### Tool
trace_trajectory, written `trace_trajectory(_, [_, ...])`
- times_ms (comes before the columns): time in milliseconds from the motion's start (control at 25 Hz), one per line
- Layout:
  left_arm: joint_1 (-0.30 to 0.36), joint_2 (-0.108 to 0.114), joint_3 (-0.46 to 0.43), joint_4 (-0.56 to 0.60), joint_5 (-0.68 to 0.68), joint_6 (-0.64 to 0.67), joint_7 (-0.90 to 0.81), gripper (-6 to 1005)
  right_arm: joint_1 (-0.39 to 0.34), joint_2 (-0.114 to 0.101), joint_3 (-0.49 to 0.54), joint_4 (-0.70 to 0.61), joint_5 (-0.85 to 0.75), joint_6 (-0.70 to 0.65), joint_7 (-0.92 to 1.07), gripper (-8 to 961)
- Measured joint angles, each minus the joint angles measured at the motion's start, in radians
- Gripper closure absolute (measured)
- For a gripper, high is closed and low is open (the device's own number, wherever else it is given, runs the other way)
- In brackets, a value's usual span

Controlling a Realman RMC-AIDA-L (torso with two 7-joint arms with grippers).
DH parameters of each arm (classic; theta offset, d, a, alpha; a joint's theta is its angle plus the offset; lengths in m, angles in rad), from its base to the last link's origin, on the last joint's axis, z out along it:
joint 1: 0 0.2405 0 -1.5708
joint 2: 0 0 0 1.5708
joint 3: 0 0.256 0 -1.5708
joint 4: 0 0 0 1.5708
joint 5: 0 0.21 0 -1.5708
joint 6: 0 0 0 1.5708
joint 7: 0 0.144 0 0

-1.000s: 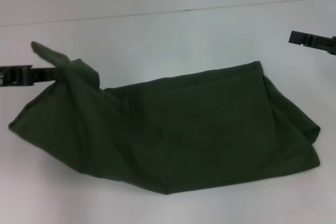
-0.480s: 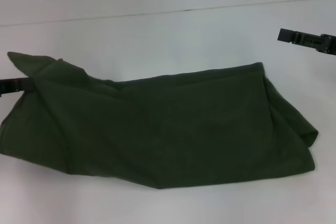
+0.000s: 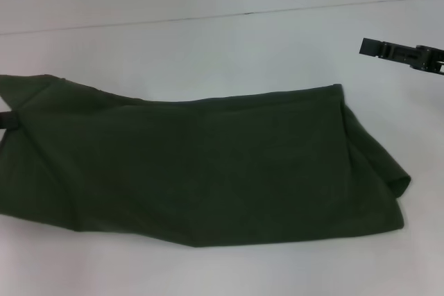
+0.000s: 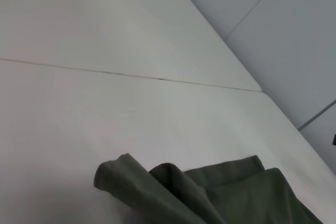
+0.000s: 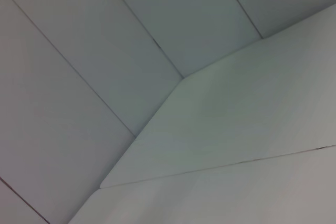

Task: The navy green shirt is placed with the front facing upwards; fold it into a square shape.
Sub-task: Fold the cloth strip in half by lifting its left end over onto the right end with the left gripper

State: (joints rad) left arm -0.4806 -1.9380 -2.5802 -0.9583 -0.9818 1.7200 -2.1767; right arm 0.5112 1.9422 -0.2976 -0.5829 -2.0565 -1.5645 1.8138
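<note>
The dark olive-green cotton shirt (image 3: 201, 164), plain side up, lies stretched in a long band across the white desk (image 3: 208, 53), running off its left edge. There the left gripper (image 3: 7, 120) barely shows beside the cloth, grip impossible to tell. Farther back by the right edge, the right gripper (image 3: 371, 47) hovers apart from the shirt, empty, though whether it is open or closed is also unclear.

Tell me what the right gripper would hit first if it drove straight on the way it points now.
Probably nothing: the right gripper points toward the robot's left, above the white table and beyond the dark olive green shirt. That line looks free as far as the head view shows, though height is unclear.
</note>
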Motion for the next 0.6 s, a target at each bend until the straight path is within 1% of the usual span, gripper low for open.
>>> trace_trajectory(200, [0.009,0.024,-0.018,0.029,0.001,-0.005,0.011,996,0.002,0.000,0.000,0.000,0.001,0.000,0.005,101])
trace_trajectory(240, [0.009,0.024,-0.018,0.029,0.001,-0.005,0.011,996,0.002,0.000,0.000,0.000,0.001,0.000,0.005,101])
trace_trajectory(280, [0.012,0.033,-0.033,0.041,0.003,-0.002,0.018,996,0.003,0.000,0.000,0.000,0.001,0.001,0.005,101])
trace_trajectory(600, [0.016,0.060,-0.083,0.062,0.039,-0.001,0.024,996,0.010,0.000,0.000,0.000,0.000,0.010,0.005,100])
